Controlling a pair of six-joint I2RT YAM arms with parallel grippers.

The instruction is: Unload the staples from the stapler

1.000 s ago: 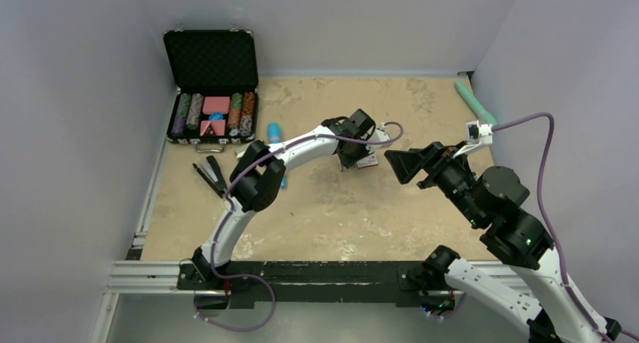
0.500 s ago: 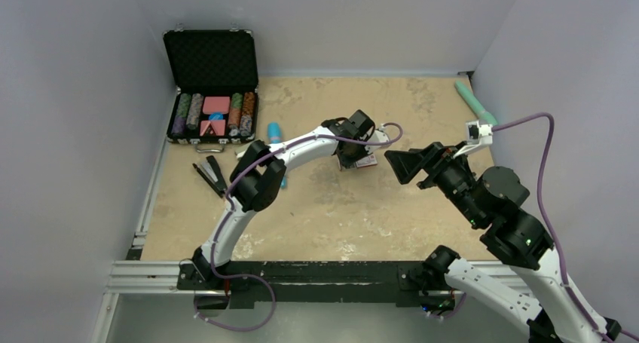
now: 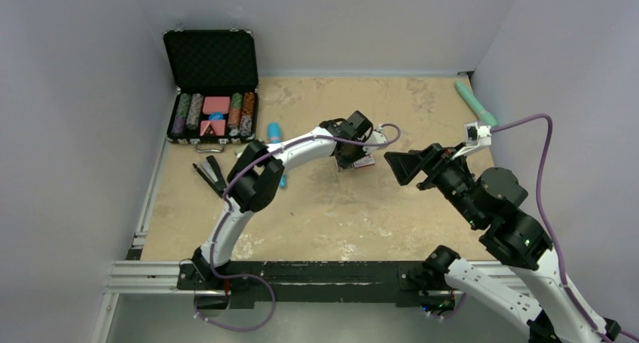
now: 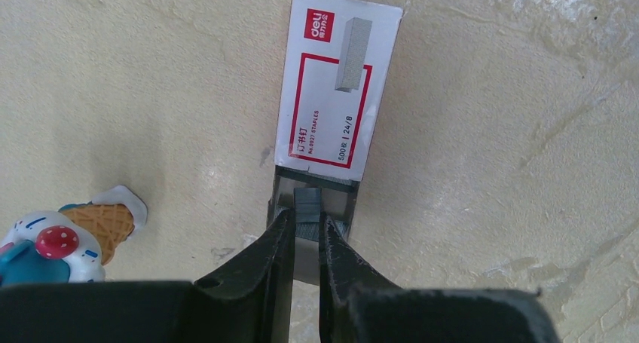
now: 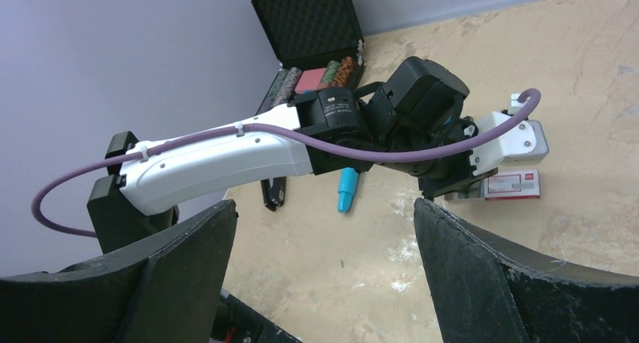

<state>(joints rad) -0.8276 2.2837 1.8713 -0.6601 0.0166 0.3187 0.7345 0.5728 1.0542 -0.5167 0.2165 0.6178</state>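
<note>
Staples [image 4: 307, 200] – a short grey strip – sit at the open end of a white-and-red staple box [image 4: 335, 94], on the grey inner tray [image 4: 340, 200] that protrudes from it. In the left wrist view the box extends toward 12 o'clock and the tray mouth faces 6 o'clock.

Left gripper [image 4: 305, 216]: the jaws are drawn close together and clamped on the staples, one fingertip against each long side of the strip. The strip stands in the tray; whether it is lifted clear of the tray floor cannot be told.

Right gripper [image 5: 324, 215]: the jaws stand wide apart and hold nothing. It hangs above the table at 3 o'clock from the box, well apart from it, with its fingers pointing toward the left arm.

Stapler [image 3: 211, 176]: black, lying on the table at 9 o'clock from the box, well apart from it and near the left edge. Neither gripper touches it.

Other items:
- Poker-chip case [image 3: 212, 87] – lid raised, in the table's 10 o'clock corner, just beyond the stapler.
- Ice-cream toy [image 4: 71, 237], on the table at 8 o'clock from the tray in the left wrist view, near but not touching.
- Teal object [image 3: 475, 102], in the 2 o'clock corner against the right wall.
</note>
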